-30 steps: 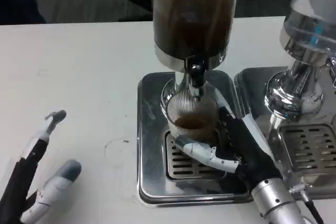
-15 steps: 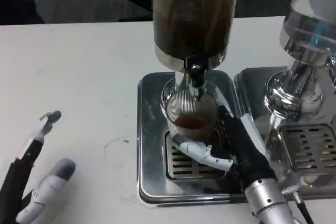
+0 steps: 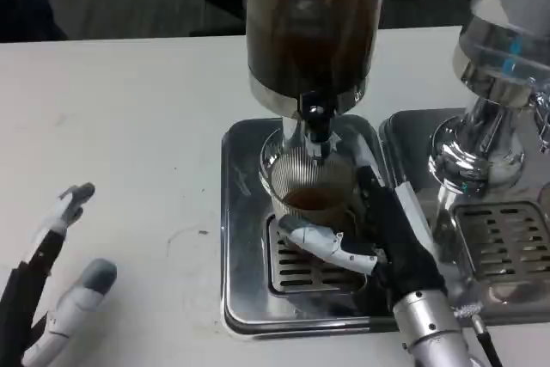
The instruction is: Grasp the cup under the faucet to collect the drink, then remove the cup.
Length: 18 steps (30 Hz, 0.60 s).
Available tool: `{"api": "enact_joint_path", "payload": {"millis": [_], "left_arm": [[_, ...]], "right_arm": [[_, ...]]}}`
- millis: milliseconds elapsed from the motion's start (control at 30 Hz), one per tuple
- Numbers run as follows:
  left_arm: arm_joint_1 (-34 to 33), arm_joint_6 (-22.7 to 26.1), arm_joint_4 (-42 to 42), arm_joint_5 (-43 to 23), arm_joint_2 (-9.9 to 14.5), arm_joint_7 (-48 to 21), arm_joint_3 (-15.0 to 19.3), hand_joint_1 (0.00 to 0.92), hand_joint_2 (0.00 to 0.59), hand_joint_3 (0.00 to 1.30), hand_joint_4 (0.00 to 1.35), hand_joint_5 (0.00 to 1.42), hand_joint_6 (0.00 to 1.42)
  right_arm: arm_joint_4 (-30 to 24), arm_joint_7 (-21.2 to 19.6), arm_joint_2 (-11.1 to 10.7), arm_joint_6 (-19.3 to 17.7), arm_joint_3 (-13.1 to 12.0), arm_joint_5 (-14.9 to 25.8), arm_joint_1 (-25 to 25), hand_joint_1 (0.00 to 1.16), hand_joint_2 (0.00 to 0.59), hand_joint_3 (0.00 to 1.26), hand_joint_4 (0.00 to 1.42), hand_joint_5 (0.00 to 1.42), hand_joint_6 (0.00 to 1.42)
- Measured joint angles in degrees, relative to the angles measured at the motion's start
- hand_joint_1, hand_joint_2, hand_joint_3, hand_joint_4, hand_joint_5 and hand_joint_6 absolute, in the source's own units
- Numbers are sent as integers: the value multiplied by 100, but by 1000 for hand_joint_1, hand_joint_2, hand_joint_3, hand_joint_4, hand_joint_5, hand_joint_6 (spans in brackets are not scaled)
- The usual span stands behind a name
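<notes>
While the left hand [image 3: 47, 298] lies spread at lower left, the right hand [image 3: 378, 247] closes around the cup [image 3: 311, 191] (brown drink inside) under the centre faucet [image 3: 318, 126].

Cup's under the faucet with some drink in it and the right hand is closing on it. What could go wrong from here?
1. The cup sits close under the faucet; lifting straight up could knock its rim against the spout, so draw it out low.
2. The cup looks thin and ribbed, and the right hand is closing around its lower part; squeezing too hard may buckle it and spill.
3. Tilting could slosh drink onto the drip tray.

Ribbed clear cup [image 3: 311, 188], upright under faucet [image 3: 316, 126]
</notes>
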Motion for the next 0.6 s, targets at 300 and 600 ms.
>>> {"api": "enact_joint_path", "payload": {"millis": [300, 600], "left_arm": [[13, 13, -11, -74, 4, 0, 0, 0, 134, 104, 0, 69, 0], [124, 59, -67, -94, 20, 0, 21, 0, 134, 113, 0, 71, 0]], "right_arm": [[47, -138, 75, -88, 87, -149, -20, 948, 176, 115, 302, 332, 481], [236, -344, 202, -106, 97, -217, -83, 996, 187, 293, 445, 451, 596]]}}
